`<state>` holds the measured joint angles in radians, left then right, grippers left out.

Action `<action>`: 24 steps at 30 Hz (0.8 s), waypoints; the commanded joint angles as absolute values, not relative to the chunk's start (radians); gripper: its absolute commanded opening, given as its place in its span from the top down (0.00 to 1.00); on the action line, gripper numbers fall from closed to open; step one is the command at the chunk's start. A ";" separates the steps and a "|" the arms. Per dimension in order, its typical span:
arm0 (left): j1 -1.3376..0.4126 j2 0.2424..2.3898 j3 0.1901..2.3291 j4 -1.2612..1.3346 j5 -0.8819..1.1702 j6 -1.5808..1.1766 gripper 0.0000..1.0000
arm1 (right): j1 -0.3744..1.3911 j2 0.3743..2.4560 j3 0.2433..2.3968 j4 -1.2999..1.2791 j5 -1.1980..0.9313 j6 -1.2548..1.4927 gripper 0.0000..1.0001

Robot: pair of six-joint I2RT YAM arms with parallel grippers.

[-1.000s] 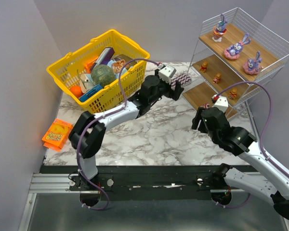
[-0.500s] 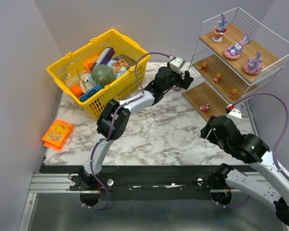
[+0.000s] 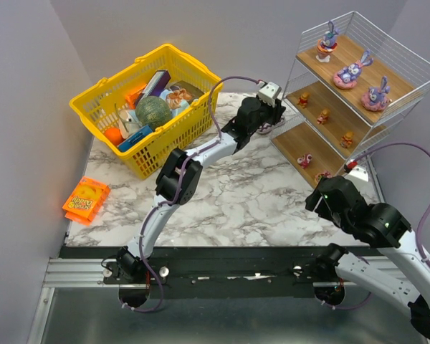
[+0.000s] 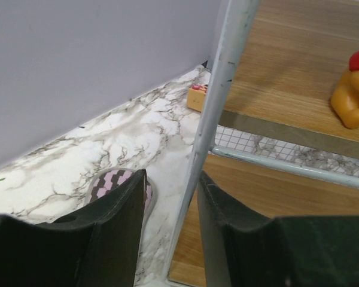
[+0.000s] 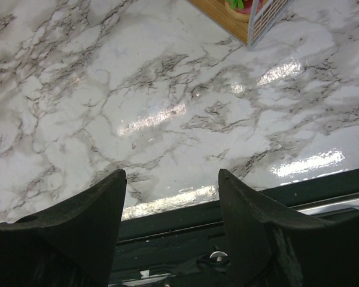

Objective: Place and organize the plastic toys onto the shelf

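The shelf (image 3: pixel 398 84) stands at the back right. Three purple bunnies (image 3: pixel 351 72) sit on its top board, three orange bears (image 3: pixel 323 115) on the middle one, and red-and-white toys (image 3: pixel 305 159) on the bottom one. My left gripper (image 4: pixel 172 185) straddles the shelf's white front-left post (image 4: pixel 218 89). The post lies against the right finger and a strip of marble shows on its other side. One bear (image 4: pixel 354 95) stands on the board just beyond. My right gripper (image 5: pixel 170 179) is open and empty, well above the marble near the table's front edge.
A purple zigzag pad (image 4: pixel 110 182) lies by the left finger, at the foot of the post. A yellow basket (image 3: pixel 93 107) full of items stands at the back left. An orange packet (image 3: pixel 84 201) lies at the left edge. The shelf's near corner (image 5: pixel 260 24) shows in the right wrist view.
My left arm has stretched out to the shelf's post and its jaws have narrowed around it. My right arm has drawn back from the bottom board toward the front edge.
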<state>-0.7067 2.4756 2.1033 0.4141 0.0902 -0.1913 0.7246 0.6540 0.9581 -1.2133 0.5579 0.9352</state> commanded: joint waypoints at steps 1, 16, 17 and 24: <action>-0.701 2.496 2.134 0.410 0.025 -0.144 0.60 | 0.721 0.643 0.974 -1.249 0.597 0.959 0.30; -0.698 2.392 1.968 0.474 -0.035 -0.164 1.00 | 0.721 0.629 0.980 -1.284 0.627 1.005 0.30; -0.696 2.384 1.954 0.477 -0.043 -0.164 1.00 | 0.721 0.629 0.979 -1.288 0.627 1.014 0.30; -0.686 2.266 1.760 0.560 -0.104 -0.176 1.00 | 0.721 0.627 0.965 -1.318 0.615 1.058 0.30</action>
<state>-0.7204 2.3608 1.8767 0.5301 0.0158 -0.1192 0.7246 0.6392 0.9581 -1.2686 0.5865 1.0031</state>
